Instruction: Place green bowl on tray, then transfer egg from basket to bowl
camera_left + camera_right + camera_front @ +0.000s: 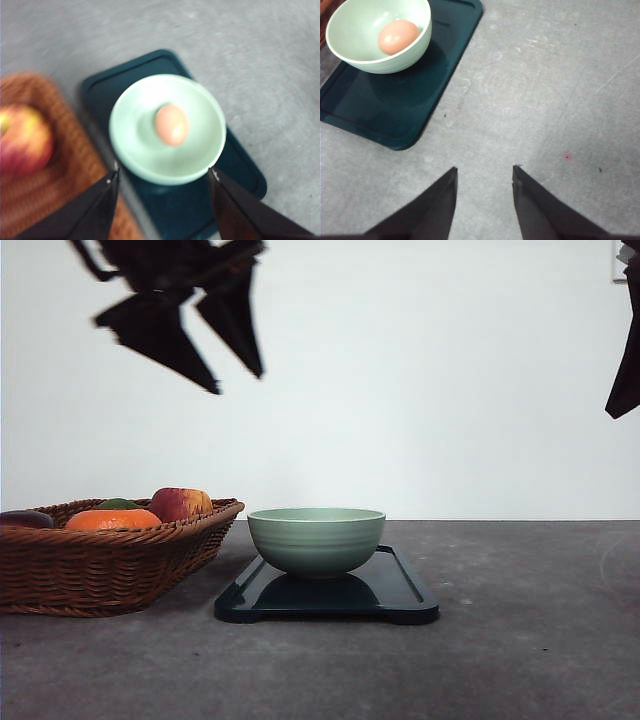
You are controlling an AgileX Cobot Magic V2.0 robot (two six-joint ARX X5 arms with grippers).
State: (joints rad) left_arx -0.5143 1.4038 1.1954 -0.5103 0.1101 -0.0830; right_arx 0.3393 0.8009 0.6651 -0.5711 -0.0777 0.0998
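Left gripper (240, 382) hangs high above the table (520, 640), fingers spread apart, nothing held; the wrist view places it over the green bowl (316, 538). Right gripper (484, 172) is likewise parted and empty above bare table surface, well apart from the tray (400, 592). The bowl stands upright on the tray, toward its back end. The egg (171, 124) lies inside the bowl. The basket (100, 565), just beside the tray, holds an apple (180, 503) and an orange fruit (112, 519).

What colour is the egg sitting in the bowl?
A brownish pink, almost salmon; the egg shows sharpest in the right wrist view.
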